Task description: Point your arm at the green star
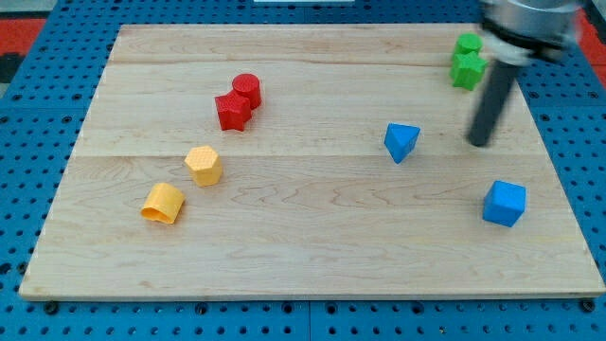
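The green star [466, 71] lies near the view's top right, touching a second green block [467, 44] just above it. My tip [481, 143] is moving just over the board below and slightly right of the green star, with a clear gap between them. The rod rises from the tip toward the view's top right and looks blurred. A blue triangular block [401, 141] sits to the left of my tip.
A blue cube [504, 203] sits at the lower right. A red cylinder [247, 89] and a red star [232, 111] touch at upper left of centre. A yellow hexagon [204, 165] and a yellow arch-like block [164, 203] lie at lower left. The wooden board [312, 256] sits on a blue pegboard.
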Tool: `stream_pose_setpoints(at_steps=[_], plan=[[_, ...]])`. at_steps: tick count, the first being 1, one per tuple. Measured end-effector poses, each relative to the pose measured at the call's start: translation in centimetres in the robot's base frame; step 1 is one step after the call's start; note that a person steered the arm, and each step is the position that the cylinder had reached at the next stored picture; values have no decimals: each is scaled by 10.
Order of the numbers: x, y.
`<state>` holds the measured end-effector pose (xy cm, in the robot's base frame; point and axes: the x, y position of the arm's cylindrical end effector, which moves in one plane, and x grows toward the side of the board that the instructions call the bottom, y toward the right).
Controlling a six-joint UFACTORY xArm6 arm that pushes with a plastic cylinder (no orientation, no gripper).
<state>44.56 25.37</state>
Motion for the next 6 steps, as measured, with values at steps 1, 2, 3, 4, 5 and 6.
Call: stream_pose_setpoints(at_steps=[1,2,3,4,5,6], plan=[[78,11],[78,-73],[15,-152],[29,-115],[26,-18],[-61,23]])
